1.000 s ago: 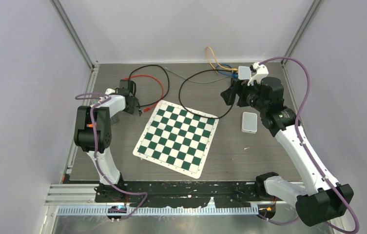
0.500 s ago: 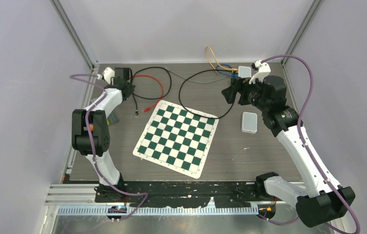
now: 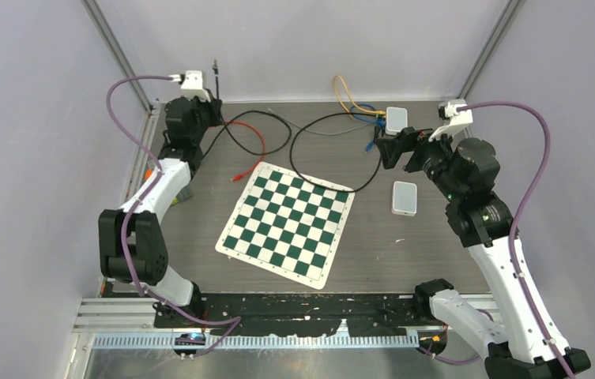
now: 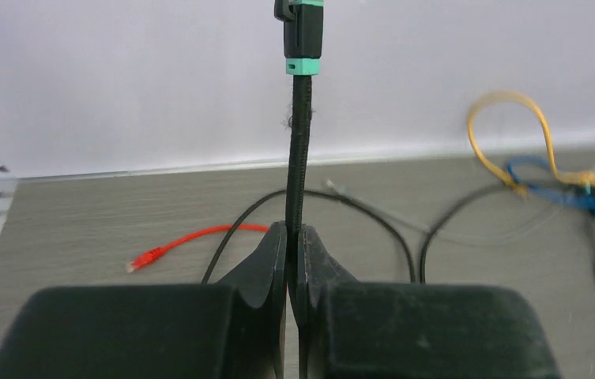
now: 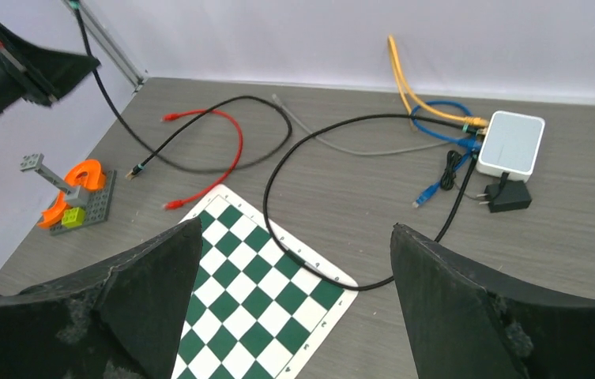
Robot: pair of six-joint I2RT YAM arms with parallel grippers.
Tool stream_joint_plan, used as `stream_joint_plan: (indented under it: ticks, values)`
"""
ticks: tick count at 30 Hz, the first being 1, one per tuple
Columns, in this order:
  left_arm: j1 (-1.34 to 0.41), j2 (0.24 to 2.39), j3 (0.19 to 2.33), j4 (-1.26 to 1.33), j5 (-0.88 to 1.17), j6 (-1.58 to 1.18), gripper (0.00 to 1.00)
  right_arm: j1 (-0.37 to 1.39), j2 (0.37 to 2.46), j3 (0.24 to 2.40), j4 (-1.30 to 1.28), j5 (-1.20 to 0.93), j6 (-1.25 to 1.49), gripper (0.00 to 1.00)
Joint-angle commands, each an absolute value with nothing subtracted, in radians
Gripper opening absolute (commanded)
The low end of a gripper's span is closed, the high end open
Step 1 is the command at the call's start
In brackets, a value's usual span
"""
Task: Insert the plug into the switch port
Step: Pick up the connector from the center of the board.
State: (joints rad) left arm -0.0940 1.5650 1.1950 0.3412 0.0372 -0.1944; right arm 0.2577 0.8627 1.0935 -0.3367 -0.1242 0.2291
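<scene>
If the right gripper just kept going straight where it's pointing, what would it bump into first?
Probably the black cable loop by the chessboard mat, though depth is unclear.

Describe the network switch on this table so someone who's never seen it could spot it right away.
Start at the green-and-white chess mat in the middle and look toward the far right edge. The switch is the small white box there with a yellow cable and blue cables running into it; the other white box, beside the mat, has none.
</scene>
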Motion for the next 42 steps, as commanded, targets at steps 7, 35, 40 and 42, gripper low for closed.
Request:
stream_joint_plan:
  ticks: [7,35,40,42]
  values:
    - [-0.217,1.504,1.084,0.385,0.402,0.390,0.00,0.253,0.942,1.135,-0.217,-0.125,0.204,0.95]
    - [-0.489,1.509,0.936,0.446,0.348,0.804,0.00,0.365,1.547,1.253,0.098,-0.508,0.793,0.54]
    - [-0.492,1.506,0.920,0.460,0.352,0.812,0.00,0.368,1.578,1.255,0.115,-0.497,0.799,0.50]
    - [-0.492,1.504,0.907,0.479,0.343,0.812,0.00,0.367,1.588,1.255,0.126,-0.503,0.806,0.48]
